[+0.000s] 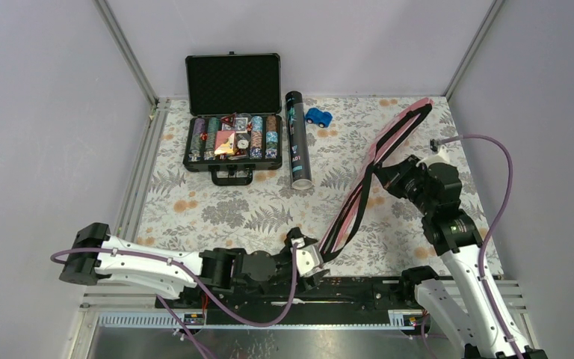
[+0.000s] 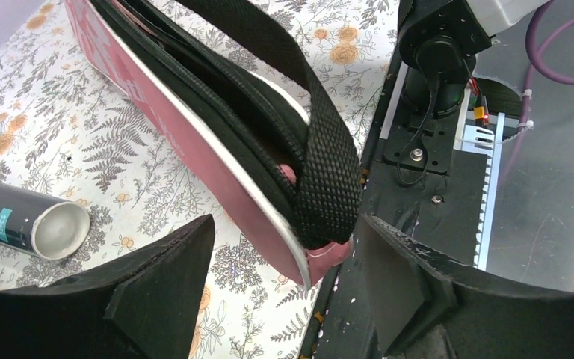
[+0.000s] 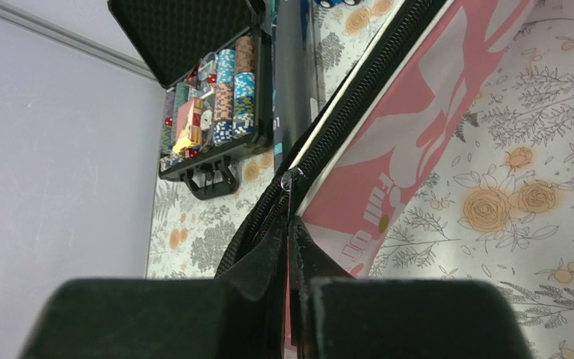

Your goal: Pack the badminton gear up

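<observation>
The pink racket cover [image 3: 448,97] stands up on its long edge and runs diagonally across the right half of the floral tabletop [image 1: 254,209], its far end near the back right corner and its near end at the front edge by the arm bases. Its black zip [image 3: 362,86] runs along the upper edge, and its black strap [image 2: 329,164] hangs in a loop over the near end. The mouth there gapes a little and a bit of pink shows inside; what that is cannot be told.

The right claw [image 3: 293,288] is pinched tight on the tab of the zip pull, partway along the cover's black zipped edge, and holds the cover up. The left claw [image 2: 284,232] is spread wide and sits well above the tabletop at the near end, one finger on each side of the cover's tip. Whether either finger touches the fabric cannot be told.

The black tube [image 1: 297,138] with teal print lies on the tabletop left of the cover, apart from it, its open end facing the front. Just left of the tube is the open poker chip case [image 1: 232,138]. The blue toy car [image 1: 318,116] sits just right of the tube's far end.
</observation>
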Available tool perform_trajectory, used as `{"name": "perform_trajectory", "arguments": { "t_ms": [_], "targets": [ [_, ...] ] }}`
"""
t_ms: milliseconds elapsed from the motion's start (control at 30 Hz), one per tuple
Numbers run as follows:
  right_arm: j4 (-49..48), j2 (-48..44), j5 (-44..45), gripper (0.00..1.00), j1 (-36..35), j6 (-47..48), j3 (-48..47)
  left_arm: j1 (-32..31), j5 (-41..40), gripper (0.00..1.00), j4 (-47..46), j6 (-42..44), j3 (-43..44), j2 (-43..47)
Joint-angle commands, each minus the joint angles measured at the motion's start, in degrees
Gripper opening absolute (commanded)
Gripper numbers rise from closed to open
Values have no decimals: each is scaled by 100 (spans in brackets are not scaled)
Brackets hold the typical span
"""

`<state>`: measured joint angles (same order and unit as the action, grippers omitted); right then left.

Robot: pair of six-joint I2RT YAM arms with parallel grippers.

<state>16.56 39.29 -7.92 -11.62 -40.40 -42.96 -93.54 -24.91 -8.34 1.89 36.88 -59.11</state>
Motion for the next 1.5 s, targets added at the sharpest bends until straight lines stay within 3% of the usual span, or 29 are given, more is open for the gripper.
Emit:
{"name": "perform_trajectory", "arguments": {
  "t_ms": [0, 167, 267, 433, 800, 1067, 1467],
  "targets": [
    [-615, -66, 177, 0, -25, -158, -531, -7, -12, 75, -638, 221, 101, -141],
    [-580, -151, 269, 0, -19, -184, -613, 60, -32, 59, -1180, 221, -58, -94],
    [-582, -183, 202, 0, -16, -137, -611, 130, -145, 42, -1275, 198, -102, 41],
    [-354, -222, -590, 0, -19, 891, -728, 257, -112, 19, -1320, 275, -70, 280],
    [896, -259, -1865, 0, -40, 2167, -1233, 616, -287, 20, -948, 198, 751, -141],
    [764, -584, -2533, 0, -168, 2134, -1080, 976, -213, 19, -559, -13, 1260, -591],
    [1137, -780, -3114, 0, -341, 2193, -1693, 1480, 188, 20, 200, -511, 2032, -904]
  ]
}}
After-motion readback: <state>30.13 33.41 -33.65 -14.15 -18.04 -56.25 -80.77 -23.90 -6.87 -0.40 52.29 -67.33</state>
